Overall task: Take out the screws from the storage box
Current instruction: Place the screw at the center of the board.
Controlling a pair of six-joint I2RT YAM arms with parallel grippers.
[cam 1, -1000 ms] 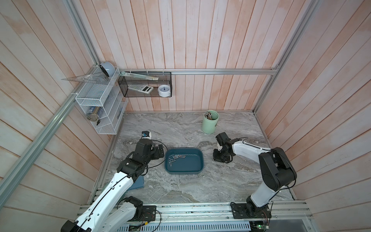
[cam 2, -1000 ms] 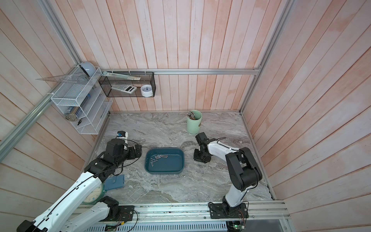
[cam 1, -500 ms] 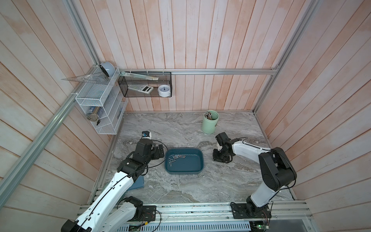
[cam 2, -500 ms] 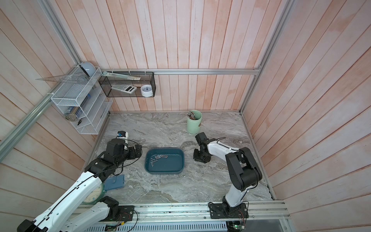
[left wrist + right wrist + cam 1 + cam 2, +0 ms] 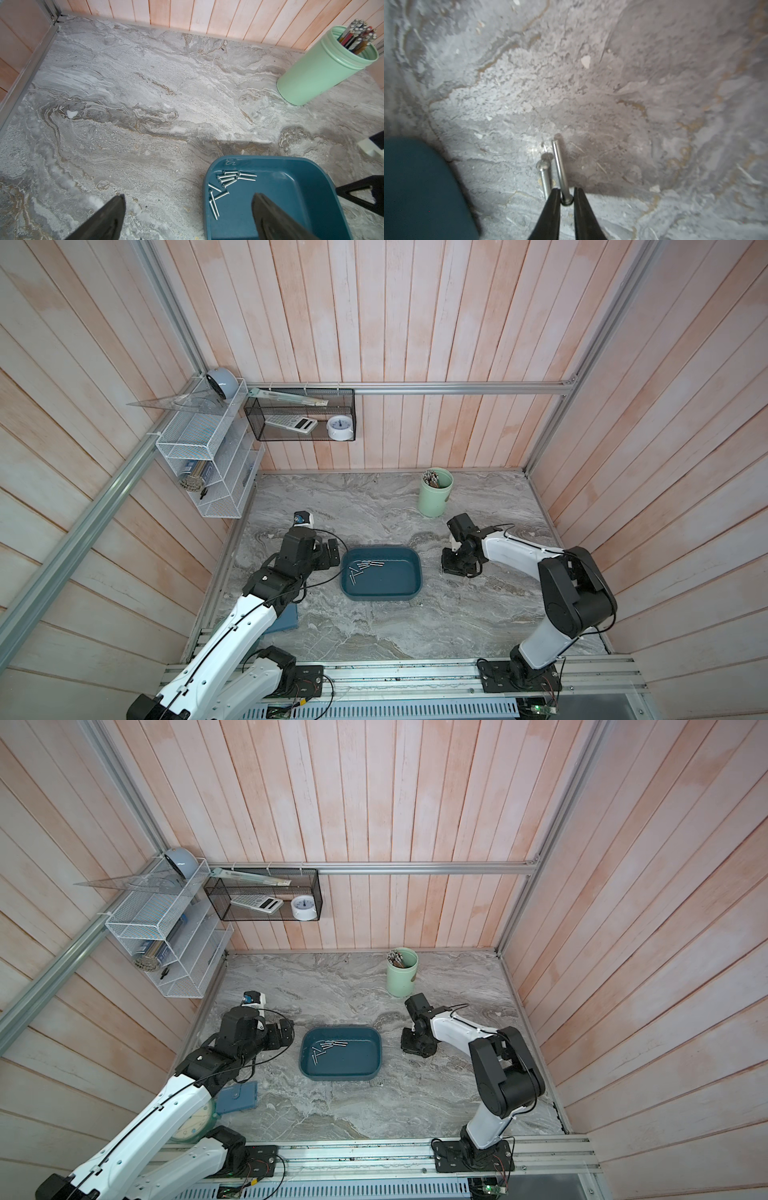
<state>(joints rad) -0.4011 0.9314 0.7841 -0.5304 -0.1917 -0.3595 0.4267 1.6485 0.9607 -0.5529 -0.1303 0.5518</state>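
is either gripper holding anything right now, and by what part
The right gripper pinches one screw at its head end, shaft sticking out past the fingertips. The left gripper is open and holds nothing.

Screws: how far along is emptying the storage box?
Barely started. Done: one screw lies on the table beside the storage box. In hand: the right claw grips a second screw low over the table. Left: about ten screws lie in the box; the left claw hangs open at its edge.
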